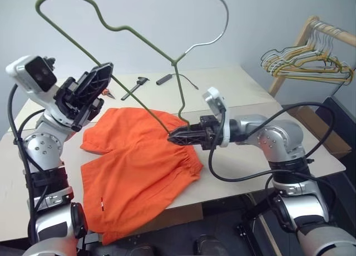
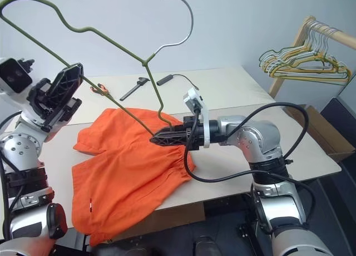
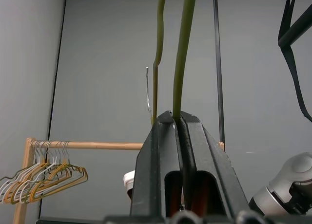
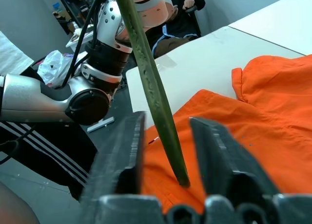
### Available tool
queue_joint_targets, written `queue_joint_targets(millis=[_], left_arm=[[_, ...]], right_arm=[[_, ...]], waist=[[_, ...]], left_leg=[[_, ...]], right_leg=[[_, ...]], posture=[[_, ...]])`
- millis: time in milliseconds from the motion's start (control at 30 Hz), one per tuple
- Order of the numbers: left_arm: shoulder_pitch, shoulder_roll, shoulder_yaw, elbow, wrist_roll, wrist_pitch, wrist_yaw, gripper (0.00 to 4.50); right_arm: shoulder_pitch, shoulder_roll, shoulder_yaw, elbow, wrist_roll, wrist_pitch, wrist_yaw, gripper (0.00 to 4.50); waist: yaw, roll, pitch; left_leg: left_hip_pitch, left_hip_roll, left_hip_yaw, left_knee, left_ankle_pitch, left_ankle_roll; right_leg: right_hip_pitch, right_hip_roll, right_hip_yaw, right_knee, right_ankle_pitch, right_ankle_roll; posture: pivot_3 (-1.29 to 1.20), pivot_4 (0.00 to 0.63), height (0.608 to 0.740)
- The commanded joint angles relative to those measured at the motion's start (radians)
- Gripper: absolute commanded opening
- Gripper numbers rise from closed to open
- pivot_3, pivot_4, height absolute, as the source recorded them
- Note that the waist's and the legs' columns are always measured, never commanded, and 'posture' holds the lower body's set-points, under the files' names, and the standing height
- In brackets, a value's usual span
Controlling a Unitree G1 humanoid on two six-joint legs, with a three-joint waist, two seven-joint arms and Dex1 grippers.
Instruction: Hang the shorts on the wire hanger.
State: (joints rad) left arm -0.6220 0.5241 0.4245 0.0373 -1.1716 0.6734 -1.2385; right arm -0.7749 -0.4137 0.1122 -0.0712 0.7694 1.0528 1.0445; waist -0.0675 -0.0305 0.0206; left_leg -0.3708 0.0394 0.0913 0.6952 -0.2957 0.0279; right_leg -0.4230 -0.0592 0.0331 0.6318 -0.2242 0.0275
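Basically the biggest thing here is the surface (image 1: 261, 94), pale, with the orange shorts (image 1: 139, 167) spread flat on it, one leg hanging over the near edge, waistband toward the right arm. Over them the wire hanger (image 1: 119, 29) is held up tilted in the air, hook up, its lower corner between the right gripper's jaws, well above the shorts. The left gripper (image 1: 95, 84) has its jaws clamped together on the hanger's wire; the left wrist view shows the wire pinched between them. The right gripper (image 1: 179, 136) points level at that low corner, jaws apart with a green wire running between them in the right wrist view, fabric well below. They don't grip anything yet.

Risks, as a judgement:
- jaws close without catching the wire, so the low corner stays loose
- thin wire twists in the left pinch, the frame swings and the corner pops out of the right jaws
- pulling drags the loose shorts further off the near edge
- the dangling cable near the right wrist snags the hanger

Small tools (image 1: 136, 87) at the far side are well apart.
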Motion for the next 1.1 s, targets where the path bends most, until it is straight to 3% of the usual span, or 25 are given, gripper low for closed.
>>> queue_joint_targets(millis=[33, 67, 233, 367, 533, 733, 900, 1100], left_arm=[[-0.021, 0.005, 0.000, -0.013, 0.004, -0.019, -0.004, 0.00], [-0.019, 0.007, -0.001, -0.013, 0.007, -0.020, -0.004, 0.00], [0.000, 0.004, -0.022, -0.017, 0.063, -0.052, 0.011, 0.00], [0.027, 0.014, -0.074, -0.002, 0.140, -0.066, 0.008, 0.99], [0.074, 0.076, -0.264, 0.022, 0.441, -0.151, 0.070, 2.62], [0.131, 0.193, -0.415, 0.007, 0.738, -0.366, 0.046, 4.49], [0.169, 0.289, -0.483, -0.023, 0.867, -0.464, -0.009, 4.49], [0.183, 0.326, -0.524, -0.009, 0.953, -0.539, -0.026, 4.49]], right_arm=[[-0.027, 0.007, -0.018, -0.009, 0.014, -0.002, -0.013, 0.32], [-0.027, 0.007, -0.019, -0.008, 0.015, -0.002, -0.014, 0.02], [-0.021, 0.003, -0.027, -0.010, 0.020, -0.004, -0.014, 0.02], [-0.020, 0.016, -0.057, -0.013, 0.041, 0.006, -0.041, 0.00], [-0.011, 0.003, -0.139, -0.017, 0.102, 0.052, -0.096, 0.00], [0.094, -0.153, -0.249, -0.047, 0.201, 0.217, -0.113, 0.00], [0.233, -0.323, -0.208, -0.069, 0.207, 0.351, -0.102, 0.00], [0.361, -0.395, -0.181, -0.019, 0.177, 0.449, -0.147, 0.00]], waist=[[0.000, 0.000, 0.000], [0.000, 0.000, 0.000], [-0.001, 0.000, 0.000], [0.000, 0.000, 0.000], [0.000, 0.000, 0.000], [0.003, 0.000, 0.000], [0.007, 0.001, 0.000], [0.007, 0.001, 0.000]], left_leg=[[0.000, 0.000, 0.000, 0.000, 0.000, 0.000], [0.000, 0.000, 0.000, 0.000, 0.000, 0.000], [0.000, 0.000, 0.000, 0.000, 0.000, 0.000], [0.000, 0.000, 0.000, 0.000, 0.000, 0.000], [0.000, -0.001, 0.001, 0.000, 0.000, 0.000], [-0.001, -0.001, 0.001, -0.001, 0.000, 0.000], [-0.002, 0.000, 0.003, -0.001, -0.001, 0.002], [0.000, 0.000, 0.003, -0.001, -0.001, 0.002]], right_leg=[[0.000, 0.000, 0.000, 0.000, 0.000, 0.000], [0.000, 0.000, 0.000, 0.000, 0.000, 0.000], [0.000, 0.000, 0.000, 0.000, 0.000, 0.000], [0.000, 0.000, 0.000, 0.000, 0.000, 0.000], [0.000, 0.000, 0.000, 0.000, 0.000, 0.000], [0.000, -0.001, 0.000, -0.002, 0.000, 0.000], [-0.001, -0.001, 0.000, -0.003, 0.000, 0.000], [0.000, -0.001, 0.001, -0.002, 0.000, 0.000]], posture=[[-0.02, 0.000, 0.740], [-0.02, 0.000, 0.740], [-0.03, 0.000, 0.740], [-0.03, 0.000, 0.740], [-0.04, 0.000, 0.740], [-0.04, 0.000, 0.740], [-0.04, 0.000, 0.740], [-0.05, 0.000, 0.740]])
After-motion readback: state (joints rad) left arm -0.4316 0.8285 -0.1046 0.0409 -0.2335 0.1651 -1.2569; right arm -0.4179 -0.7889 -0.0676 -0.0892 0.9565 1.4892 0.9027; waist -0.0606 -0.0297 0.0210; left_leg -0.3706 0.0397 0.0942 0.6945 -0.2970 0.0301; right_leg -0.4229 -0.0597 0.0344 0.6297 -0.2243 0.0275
